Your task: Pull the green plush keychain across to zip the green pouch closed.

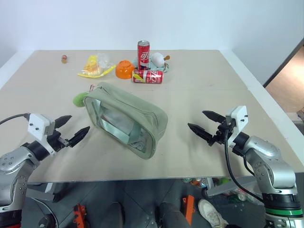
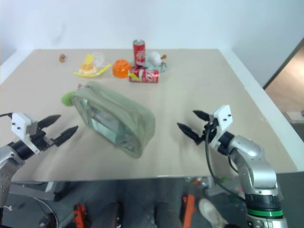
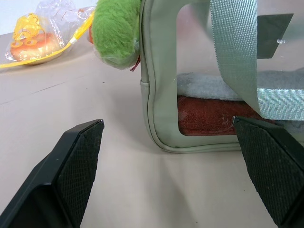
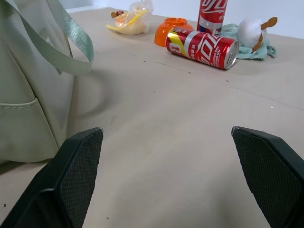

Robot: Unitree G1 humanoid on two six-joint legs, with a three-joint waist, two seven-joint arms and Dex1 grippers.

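I'm looking down on a pale beige desk (image 1: 199, 90) set against a white wall. My left arm reaches in low from the near left edge, its forearm roughly level, the left pincer (image 1: 71, 129) aimed inward at the near left end of the green pouch (image 1: 126, 118). Its two black fingers stand wide apart, gripping nothing and touching nothing. My right arm mirrors it from the near right, the right pincer (image 1: 203, 124) pointing inward toward the pouch's other end, well apart from it, fingers spread wide and empty.

The green pouch lies diagonally mid-desk, clear window facing me, something red and grey inside. The green plush keychain (image 1: 79, 99) sits at its far left corner, touching the bag.

Along the far edge are an upright red can (image 1: 143, 54) and a lying red can (image 1: 147, 76) with white script lettering I cannot read, beside an orange bowl (image 1: 125, 69) and a yellow wrapper (image 1: 95, 67).
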